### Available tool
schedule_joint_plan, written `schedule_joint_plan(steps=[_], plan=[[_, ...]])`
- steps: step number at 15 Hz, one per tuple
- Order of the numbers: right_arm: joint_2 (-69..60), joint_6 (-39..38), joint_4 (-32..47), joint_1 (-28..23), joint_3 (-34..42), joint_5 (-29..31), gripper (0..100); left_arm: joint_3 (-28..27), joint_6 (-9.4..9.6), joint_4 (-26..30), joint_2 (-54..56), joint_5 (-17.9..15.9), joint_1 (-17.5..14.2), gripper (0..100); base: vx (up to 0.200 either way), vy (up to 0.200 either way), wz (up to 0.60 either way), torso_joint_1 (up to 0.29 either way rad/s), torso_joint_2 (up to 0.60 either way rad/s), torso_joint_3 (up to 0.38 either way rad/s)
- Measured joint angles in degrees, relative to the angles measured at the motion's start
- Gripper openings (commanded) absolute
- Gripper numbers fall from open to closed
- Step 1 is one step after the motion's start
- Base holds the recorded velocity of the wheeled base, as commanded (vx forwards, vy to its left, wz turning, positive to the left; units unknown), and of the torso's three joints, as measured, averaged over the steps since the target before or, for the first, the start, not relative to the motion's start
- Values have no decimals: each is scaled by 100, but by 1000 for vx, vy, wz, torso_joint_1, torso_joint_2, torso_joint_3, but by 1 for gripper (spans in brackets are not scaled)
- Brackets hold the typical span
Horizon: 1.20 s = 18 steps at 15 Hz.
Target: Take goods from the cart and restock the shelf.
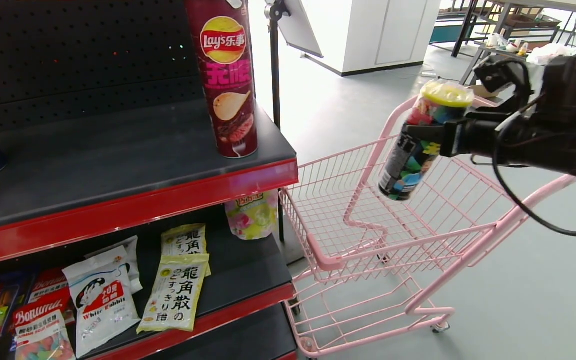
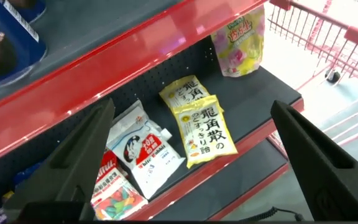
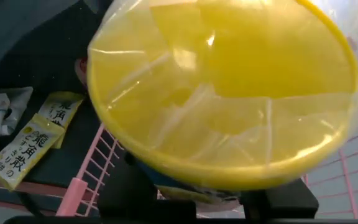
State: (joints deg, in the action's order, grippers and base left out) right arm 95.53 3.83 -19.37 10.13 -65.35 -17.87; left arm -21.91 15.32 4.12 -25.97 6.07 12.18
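Yellow-lidded chip canister [image 1: 408, 172] hangs tilted in the air above the pink cart's [image 1: 408, 245] basket, well apart from the shelf. The right gripper [image 1: 430, 136] is clamped across its upper part, just under the lid [image 3: 222, 93]. The left gripper [image 2: 192, 106] hovers before the lower shelf with its jaws spread wide and nothing between them.

The canister is wrapped in clear film, which looks slippery, and the hold sits high on a long, leaning tube. A quick swing toward the shelf could probably let it slide or twist out and drop into the basket or onto the floor. The maroon chip canister [image 1: 228, 90] stands upright close to the outer corner of the upper shelf board [image 1: 118, 165]; a careless approach from the cart side could knock it over the red edge. Set down still tilted, so tall and narrow a can would likely topple.

As for labels, the held canister has a multicoloured wrap with a dark panel of small print. The maroon one bears a round yellow-and-red logo, large pink characters and a pictured crisp. Below lie yellow pouches [image 1: 175, 292] with bold black characters, a white pouch [image 1: 103, 305] with a rabbit drawing, and a pink-and-green pouch [image 1: 253, 215].
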Motion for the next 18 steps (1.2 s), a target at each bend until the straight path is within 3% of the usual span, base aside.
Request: schedule_joint_plan(steps=[1, 3, 5, 7, 10, 14, 18], plan=[[-444, 5, 728, 32, 17, 137, 0, -9, 107, 4, -13, -33, 5, 100, 0, 0, 0, 0, 0, 0], [-1342, -24, 1822, 312, 163, 318, 0, -11, 143, 1, -24, -202, 5, 100, 0, 0, 0, 0, 0, 0], [-2081, -28, 2111, 613, 817, 411, 0, -6, 148, 0, -22, -219, 5, 100, 0, 0, 0, 0, 0, 0], [-2820, 2, 2219, 911, 1792, 477, 0, -48, 148, -5, -24, -213, 5, 100, 0, 0, 0, 0, 0, 0], [-3511, 22, 2205, 1484, 2608, 310, 0, -69, 148, -5, -84, -222, 5, 100, 0, 0, 0, 0, 0, 0], [-3516, 361, 1658, 1680, 2712, 263, 0, -83, 208, -5, -195, -222, 5, 100, 0, 0, 0, 0, 0, 0], [-3419, 383, 1653, 1696, 2784, 244, 0, -88, 251, 1, -226, -222, 5, 100, 0, 0, 0, 25, -63, -38]])
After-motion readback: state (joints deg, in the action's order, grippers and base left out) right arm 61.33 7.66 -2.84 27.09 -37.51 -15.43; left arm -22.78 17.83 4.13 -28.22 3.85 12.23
